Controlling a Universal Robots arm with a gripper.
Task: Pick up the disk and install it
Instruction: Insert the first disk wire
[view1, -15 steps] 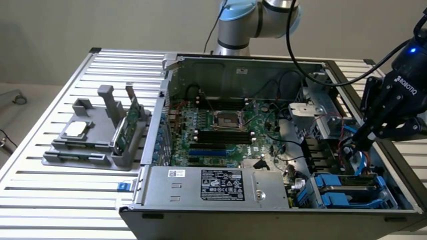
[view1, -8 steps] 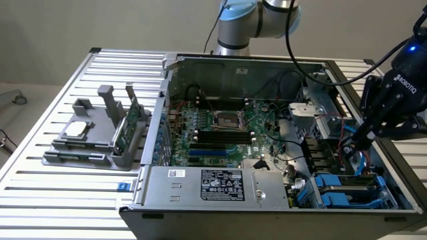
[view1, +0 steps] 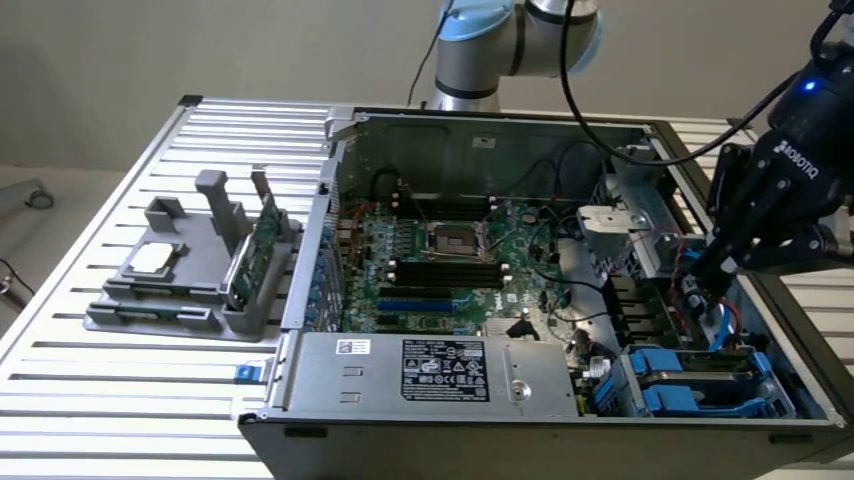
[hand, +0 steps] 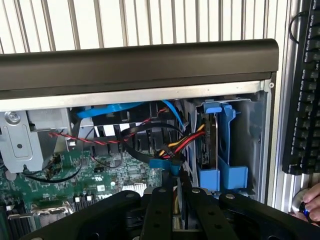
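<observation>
Gripper (hand: 182, 200) nearly closed above cables beside disk (hand: 212, 145), seated in bay.

Black gripper (hand: 181, 212) nearly closed; just beyond the fingertips, bundled cables (hand: 170, 145) over green motherboard (hand: 115, 172); disk (hand: 209, 140) upright in blue carrier bay (hand: 227, 150) beyond.

Silver-and-pale-blue jointed arm (view1: 514, 40), black cable, black tool (view1: 721, 272) marked ROBOTIQ.

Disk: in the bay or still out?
In. The disk stands on edge in its blue carrier inside the drive bay at the case corner; the gripper hangs to one side, holding nothing.
</observation>
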